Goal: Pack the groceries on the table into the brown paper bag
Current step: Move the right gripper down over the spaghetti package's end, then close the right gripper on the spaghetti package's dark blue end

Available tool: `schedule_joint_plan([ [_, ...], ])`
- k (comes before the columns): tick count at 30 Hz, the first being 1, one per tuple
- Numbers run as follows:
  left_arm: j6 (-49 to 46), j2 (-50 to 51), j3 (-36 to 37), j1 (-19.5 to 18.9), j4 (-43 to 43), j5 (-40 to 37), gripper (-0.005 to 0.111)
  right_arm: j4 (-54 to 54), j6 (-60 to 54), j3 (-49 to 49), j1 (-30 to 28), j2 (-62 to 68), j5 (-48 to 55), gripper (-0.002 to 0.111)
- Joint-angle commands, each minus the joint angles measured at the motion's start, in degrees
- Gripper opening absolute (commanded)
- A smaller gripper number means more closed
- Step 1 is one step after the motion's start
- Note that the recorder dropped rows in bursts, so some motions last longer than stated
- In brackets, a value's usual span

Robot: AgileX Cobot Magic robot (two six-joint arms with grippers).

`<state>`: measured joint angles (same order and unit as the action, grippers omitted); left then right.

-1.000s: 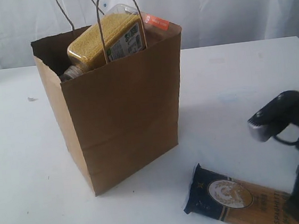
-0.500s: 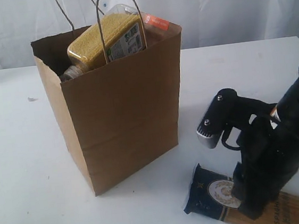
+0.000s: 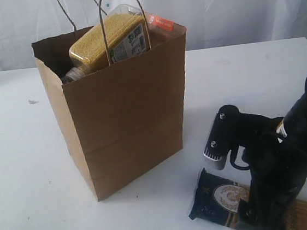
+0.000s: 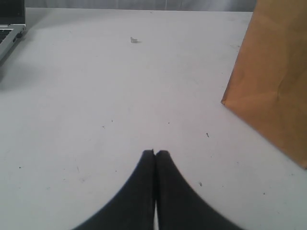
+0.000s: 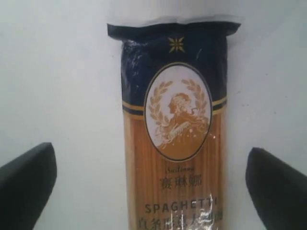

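My right end effector (image 5: pixel 151 165) hangs spread wide over the spaghetti pack (image 5: pixel 172 120) on the counter (image 4: pixel 96 96); my left end effector (image 4: pixel 155 154) is pressed together.

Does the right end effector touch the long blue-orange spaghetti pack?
Apart. Right wrist view shows white table between the pack and each end effector finger.

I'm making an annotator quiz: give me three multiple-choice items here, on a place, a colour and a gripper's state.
1. Where is the long spaghetti pack? A on the table, outside the brown paper bag; B inside it; C held aloft.
2. Its sealed end's colour? A red; B dark blue; C green.
3. The right gripper is? A shut on the pack; B shut empty; C open.
Key: A, it lies flat on the table; B, navy film shows; C, its jaws stand wide apart.
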<state>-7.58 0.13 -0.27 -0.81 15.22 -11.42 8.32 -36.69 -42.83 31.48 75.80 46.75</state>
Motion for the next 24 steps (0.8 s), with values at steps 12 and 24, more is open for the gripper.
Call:
schedule_joint_plan([
  [12, -0.11, -0.13, 0.27, 0.22, 0.42, 0.3, 0.0, 4.89, 0.83, 3.23, 0.09, -0.19, -6.4, 0.105],
  [24, -0.11, -0.13, 0.27, 0.22, 0.42, 0.3, 0.0, -5.58, 0.95, 3.23, 0.09, 5.21, -16.26, 0.105],
])
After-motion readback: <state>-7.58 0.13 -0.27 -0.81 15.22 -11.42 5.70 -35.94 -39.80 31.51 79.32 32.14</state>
